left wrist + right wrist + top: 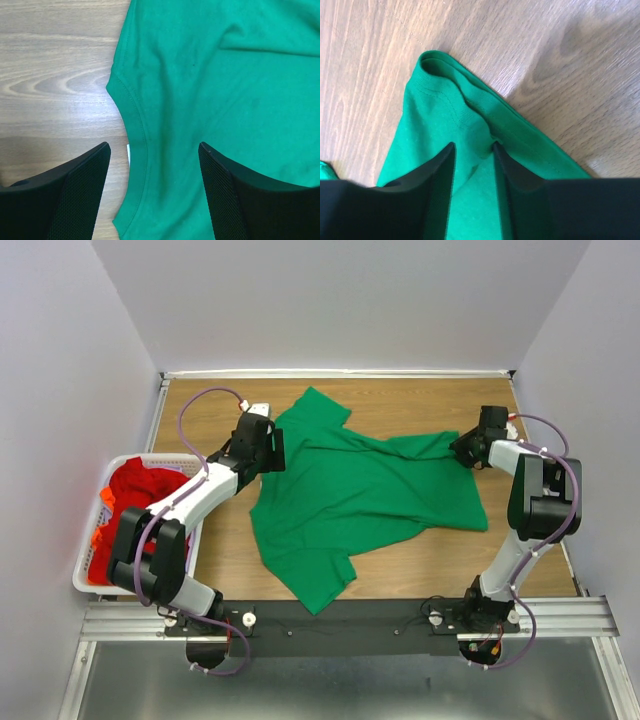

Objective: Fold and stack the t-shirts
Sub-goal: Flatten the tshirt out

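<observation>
A bright green t-shirt point(360, 490) lies spread and rumpled across the wooden table, one sleeve toward the back and one toward the front. My left gripper point(265, 447) hovers over its left edge, jaws wide open; in the left wrist view the gripper point(154, 146) straddles the shirt's hemmed edge point(131, 107), holding nothing. My right gripper point(468, 450) is at the shirt's far right corner. In the right wrist view the gripper point(474, 146) stands narrowly open astride a bunched ridge of the green cloth point(445, 107). Red t-shirts point(140, 490) with some orange point(100, 537) are heaped in the basket.
A white slatted plastic basket point(85, 585) sits at the table's left edge beside the left arm. Bare wood point(430, 405) shows behind the shirt and in front of it on the right. Grey walls close in the table on three sides.
</observation>
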